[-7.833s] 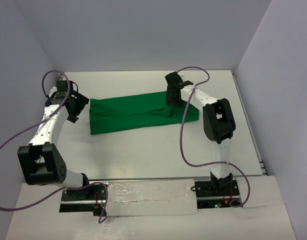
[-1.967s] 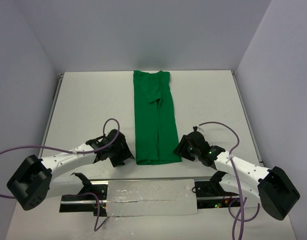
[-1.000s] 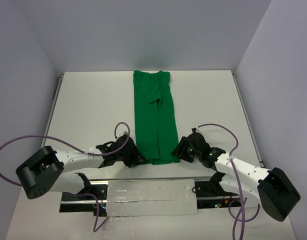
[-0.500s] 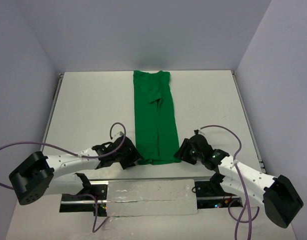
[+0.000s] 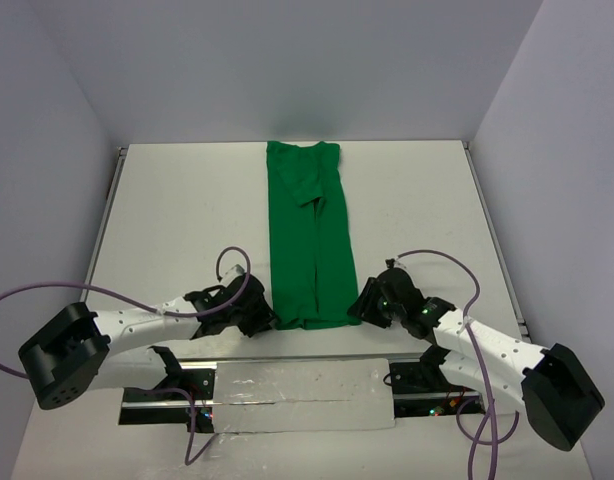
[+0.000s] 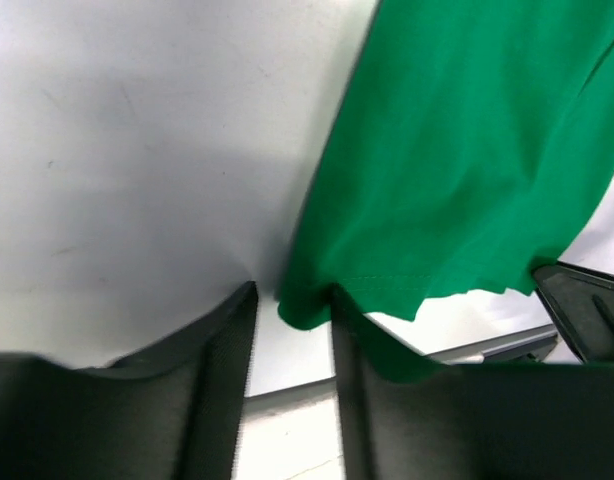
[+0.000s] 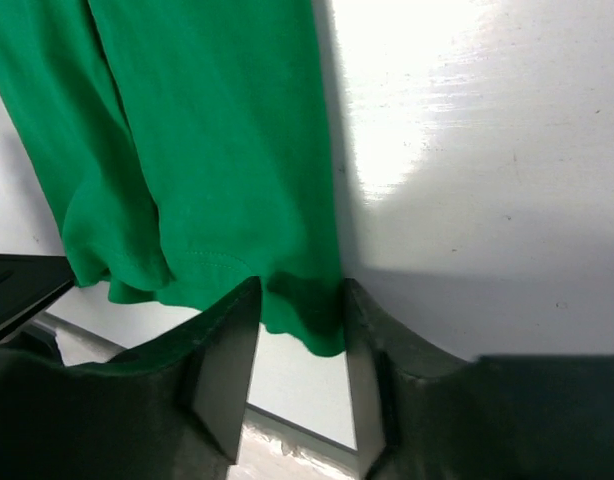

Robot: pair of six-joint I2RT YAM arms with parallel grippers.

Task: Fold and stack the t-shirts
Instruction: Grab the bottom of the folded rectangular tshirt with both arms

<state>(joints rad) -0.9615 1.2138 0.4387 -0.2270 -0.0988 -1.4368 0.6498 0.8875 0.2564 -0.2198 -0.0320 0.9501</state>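
Note:
The green t-shirt (image 5: 307, 240) lies folded into a long narrow strip, running from the far edge of the table toward me. Its hem end is nearest the arms. My left gripper (image 5: 265, 318) sits low at the hem's near left corner. In the left wrist view (image 6: 292, 300) its jaws stand apart, with the cloth's corner (image 6: 305, 305) between them. My right gripper (image 5: 359, 308) is at the near right corner. In the right wrist view (image 7: 299, 300) it is open, with its two fingers on either side of the hem corner (image 7: 312, 320).
The white table (image 5: 187, 220) has a raised rail along its right side (image 5: 499, 260). A silver taped strip (image 5: 297, 392) runs between the arm bases. Walls close in at the back and on both sides. Purple cables loop off both arms.
The left arm has moved a long way across and down to the shirt's near end, and its jaws have narrowed. The right jaws have narrowed a little around the corner. The shirt has moved from lying crosswise to running toward me.

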